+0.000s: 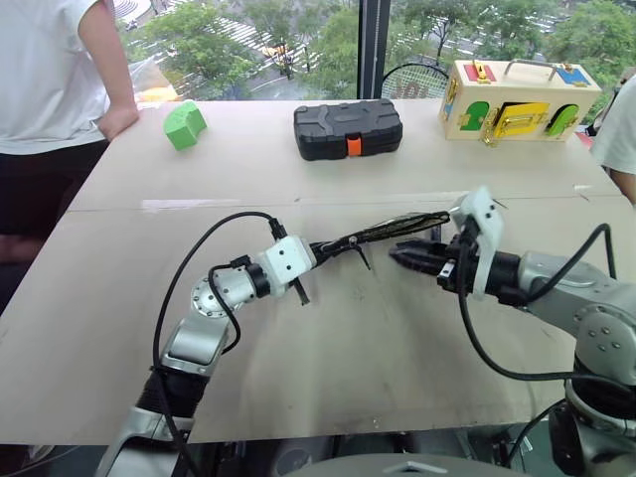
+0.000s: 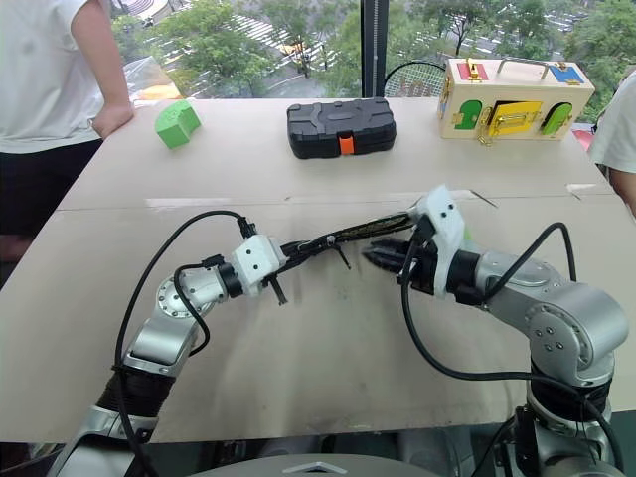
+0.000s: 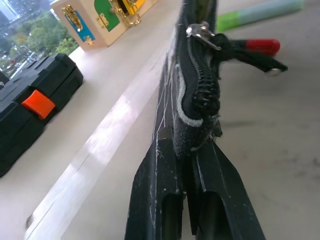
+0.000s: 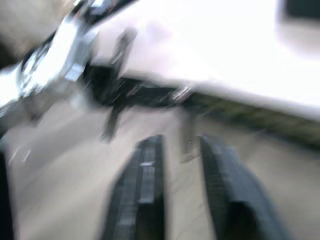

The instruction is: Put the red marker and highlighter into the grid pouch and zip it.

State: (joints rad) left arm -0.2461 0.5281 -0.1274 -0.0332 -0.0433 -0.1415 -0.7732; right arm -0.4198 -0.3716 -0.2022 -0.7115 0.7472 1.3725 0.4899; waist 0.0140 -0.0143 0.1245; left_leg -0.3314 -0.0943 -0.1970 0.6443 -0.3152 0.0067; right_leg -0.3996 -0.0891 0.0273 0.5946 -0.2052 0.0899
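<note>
My left gripper (image 1: 316, 248) is shut on one end of the grid pouch (image 1: 397, 231) and holds it edge-up above the table. In the left wrist view, the zipper pull (image 3: 202, 31) stands at the pouch's top seam, beyond the fingers (image 3: 160, 190). Beyond the pouch, the red marker (image 3: 262, 46) and the pale green highlighter (image 3: 260, 12) lie on the table. My right gripper (image 1: 396, 255) hovers just beside the pouch's near side, pointing toward my left gripper. It is open, with nothing seen between its fingers. A black cord (image 1: 364, 258) hangs from the pouch.
A black hard case (image 1: 348, 127) with an orange latch, a green block (image 1: 184, 125) and a wooden latch box (image 1: 517, 99) stand along the table's far side. One person (image 1: 50, 70) leans at the far left corner. Another person's arm (image 1: 618, 129) shows at the right edge.
</note>
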